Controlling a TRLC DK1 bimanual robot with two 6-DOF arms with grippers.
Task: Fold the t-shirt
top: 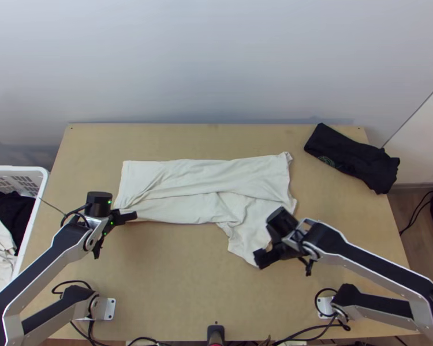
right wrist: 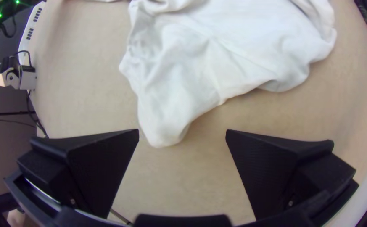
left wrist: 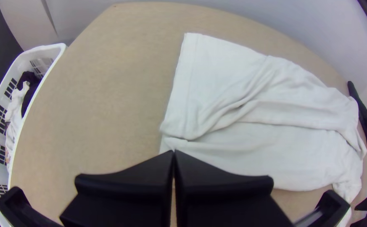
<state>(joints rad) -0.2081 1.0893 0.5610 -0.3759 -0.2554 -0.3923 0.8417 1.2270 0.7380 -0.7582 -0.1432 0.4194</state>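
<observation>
White t-shirt: laid across the middle of the light wooden table, folded into a creased long strip, a sleeve jutting toward the table's near edge
Left gripper: closed, at the strip's end on the table's left; whether cloth is pinched cannot be told
Right gripper: parted wide near the sleeve's tip, nothing held
Risk: the sleeve may be bunched rather than tucked if only its tip is caught; the strip may be skewed if one end is pulled harder
Surface: folded black garment on the table's far right
Room: laundry basket beside the table's left edge, pale wall behind
</observation>
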